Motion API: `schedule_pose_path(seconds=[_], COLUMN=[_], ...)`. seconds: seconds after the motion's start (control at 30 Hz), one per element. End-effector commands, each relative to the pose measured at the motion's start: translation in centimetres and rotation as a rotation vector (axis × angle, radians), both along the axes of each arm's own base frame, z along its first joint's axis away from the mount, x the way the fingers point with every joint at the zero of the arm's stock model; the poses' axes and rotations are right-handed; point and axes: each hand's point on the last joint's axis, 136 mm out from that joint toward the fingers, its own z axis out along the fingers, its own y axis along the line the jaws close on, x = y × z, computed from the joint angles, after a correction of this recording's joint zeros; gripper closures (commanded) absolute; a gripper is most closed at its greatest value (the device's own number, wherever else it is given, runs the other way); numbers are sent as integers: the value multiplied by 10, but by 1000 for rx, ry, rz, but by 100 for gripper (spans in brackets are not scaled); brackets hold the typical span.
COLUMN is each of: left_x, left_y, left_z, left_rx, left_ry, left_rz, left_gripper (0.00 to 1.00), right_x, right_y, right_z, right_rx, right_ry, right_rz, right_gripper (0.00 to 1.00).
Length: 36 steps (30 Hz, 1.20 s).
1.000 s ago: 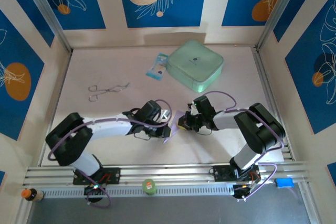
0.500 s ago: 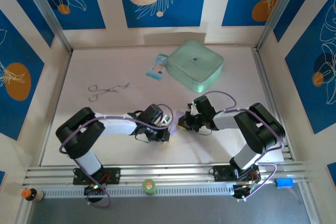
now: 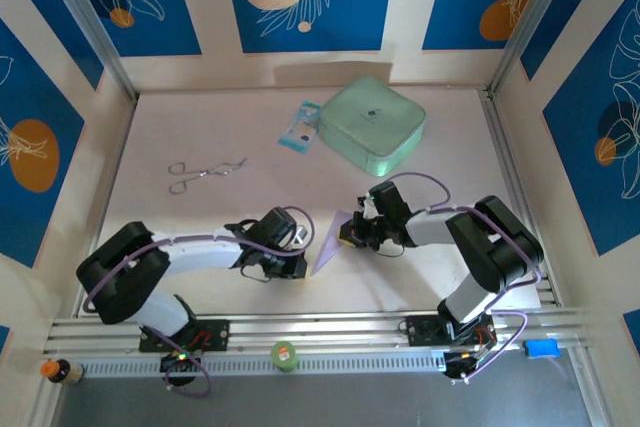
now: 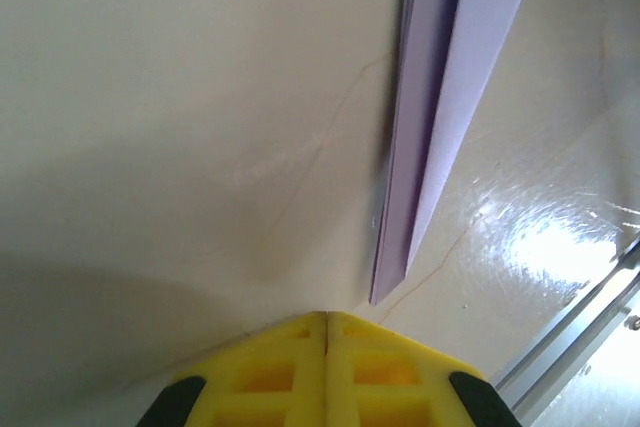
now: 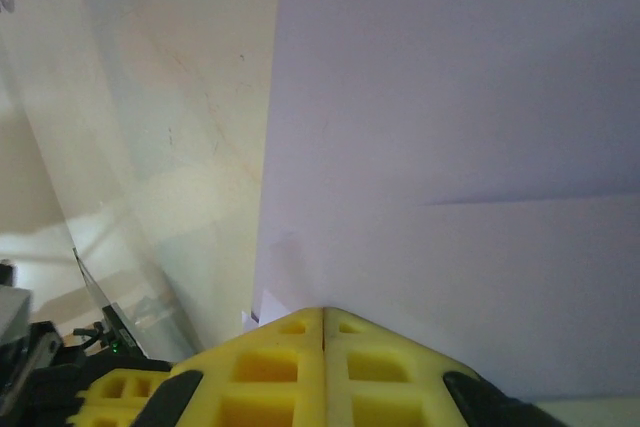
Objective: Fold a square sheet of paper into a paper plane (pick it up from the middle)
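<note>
Paper plane (image 3: 328, 240) long axis diag., tip twd near-left.

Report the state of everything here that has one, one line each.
paper: folded into a narrow pointed shape, between the two tools.
left tool: shut, empty, just short of the paper's tip.
right tool: shut, tips at the paper; whether it grips it is unclear.
mint-green case: closed.
forceps: open, lying flat.
</note>
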Motion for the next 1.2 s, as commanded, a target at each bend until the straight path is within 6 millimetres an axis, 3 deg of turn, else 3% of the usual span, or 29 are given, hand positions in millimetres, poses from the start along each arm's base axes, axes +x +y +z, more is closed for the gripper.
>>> schedule_pose_path(seconds=[0.0,0.27,0.47,0.73,0.9,1.17], left_x=[7,27,31,41,50,56], left_y=[6,16,25,19,7,-10], left_z=[14,42,42,42,43,27], left_rx=[20,4,1,-55,-127,-162], left_ry=[-69,-202,-214,-167,-139,-70], left_rz=[20,105,147,162,171,118], left_gripper=[98,96,93,83,74,72], right_x=[-7,-18,-28,-24,-15,-33], right_y=[1,28,39,57,37,12], right_z=[-6,2,4,53,56,38], right_rx=[-23,5,0,55,-17,-40], right_ry=[22,5,-5,-150,-164,-52], right_rz=[70,272,390,431,247,82], right_gripper=[99,99,99,94,89,86])
